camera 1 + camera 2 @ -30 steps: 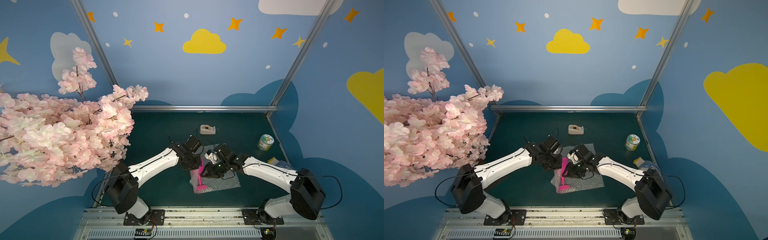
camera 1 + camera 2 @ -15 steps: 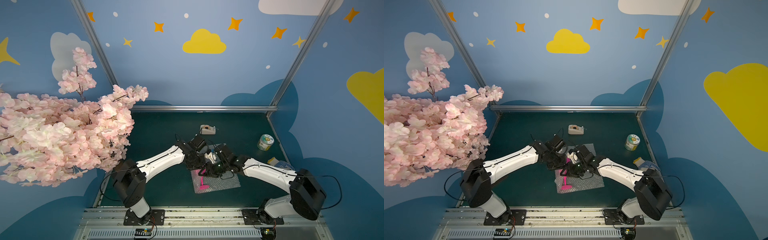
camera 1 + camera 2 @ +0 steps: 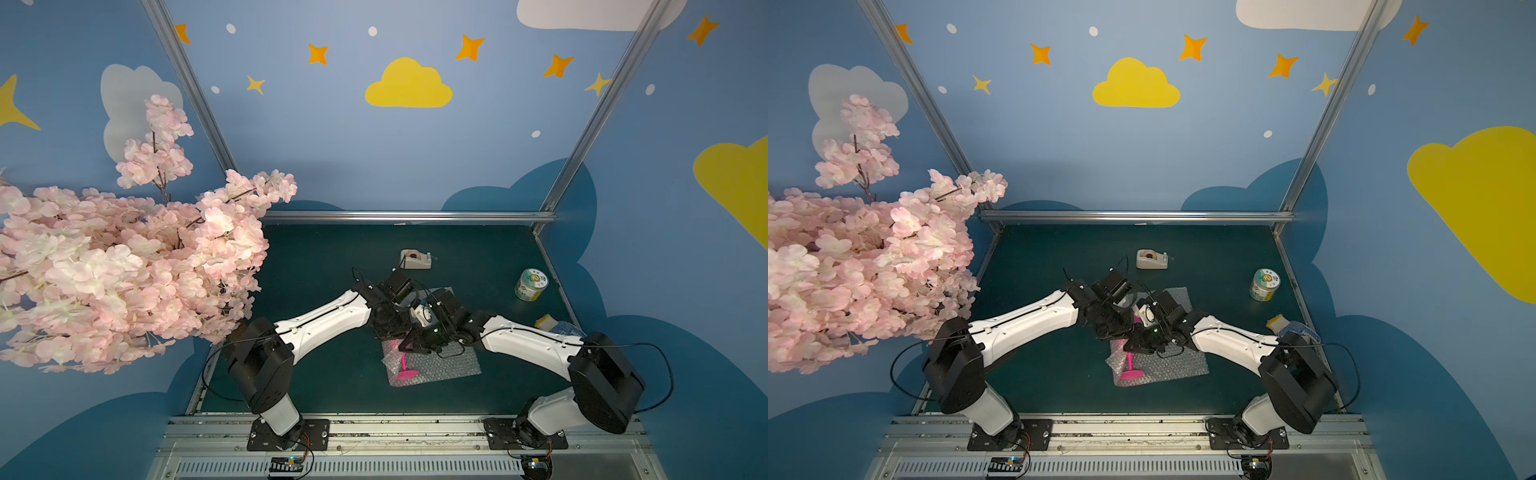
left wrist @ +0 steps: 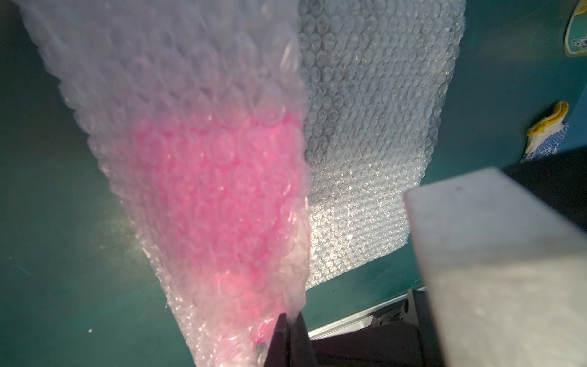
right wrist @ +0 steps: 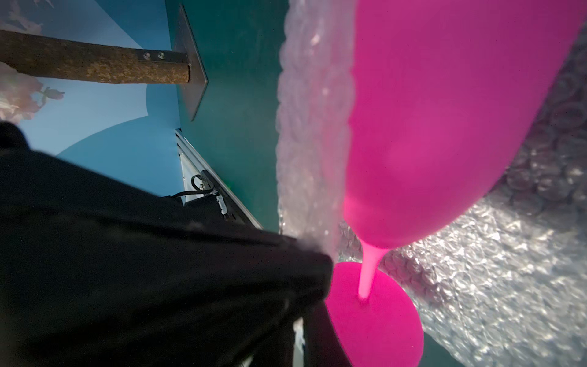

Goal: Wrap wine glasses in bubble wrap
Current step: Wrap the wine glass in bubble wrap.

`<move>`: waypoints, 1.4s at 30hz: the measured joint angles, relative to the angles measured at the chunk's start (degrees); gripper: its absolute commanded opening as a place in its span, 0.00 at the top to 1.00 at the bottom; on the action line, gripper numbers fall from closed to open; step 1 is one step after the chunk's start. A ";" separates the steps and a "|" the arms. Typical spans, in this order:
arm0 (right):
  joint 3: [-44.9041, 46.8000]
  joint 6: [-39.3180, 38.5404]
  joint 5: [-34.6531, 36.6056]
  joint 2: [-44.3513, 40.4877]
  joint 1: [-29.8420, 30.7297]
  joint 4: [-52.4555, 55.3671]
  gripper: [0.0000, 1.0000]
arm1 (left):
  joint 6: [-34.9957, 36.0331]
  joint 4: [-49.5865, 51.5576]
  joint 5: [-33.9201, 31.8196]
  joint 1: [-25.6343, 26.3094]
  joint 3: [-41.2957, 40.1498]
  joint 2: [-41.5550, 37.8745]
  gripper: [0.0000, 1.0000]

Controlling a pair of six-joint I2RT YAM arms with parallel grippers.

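Folding the sheet over the cup is the step now, I think. On the green tabletop (image 3: 332, 374), low in the middle of both top views, lies the bubble wrap (image 3: 449, 365). The pink cup (image 3: 406, 374) rests on it, its bowl partly covered. Left jaws pinch the wrap's edge. Right jaws are together; on what, I cannot tell. Pull gently and keep the flap snug.
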State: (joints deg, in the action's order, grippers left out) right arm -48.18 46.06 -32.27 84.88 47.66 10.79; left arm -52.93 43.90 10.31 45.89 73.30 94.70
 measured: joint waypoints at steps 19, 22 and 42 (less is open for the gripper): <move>6.03 -2.38 -0.46 -2.43 -4.13 -0.15 0.95 | 4.50 4.87 -2.86 -5.07 -0.11 -4.07 0.02; 6.51 -3.08 -0.92 -3.21 -5.14 0.15 0.95 | 6.19 2.25 -2.75 -5.84 -2.36 -5.51 0.01; 8.04 -6.69 -3.15 -3.43 -8.63 1.57 0.83 | 10.84 -8.74 -1.38 -5.95 -4.02 4.74 0.01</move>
State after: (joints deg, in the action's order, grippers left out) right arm -40.14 39.38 -35.42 81.45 39.03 12.36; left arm -42.09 35.16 8.93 39.94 69.28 99.44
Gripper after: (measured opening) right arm 0.122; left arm 0.995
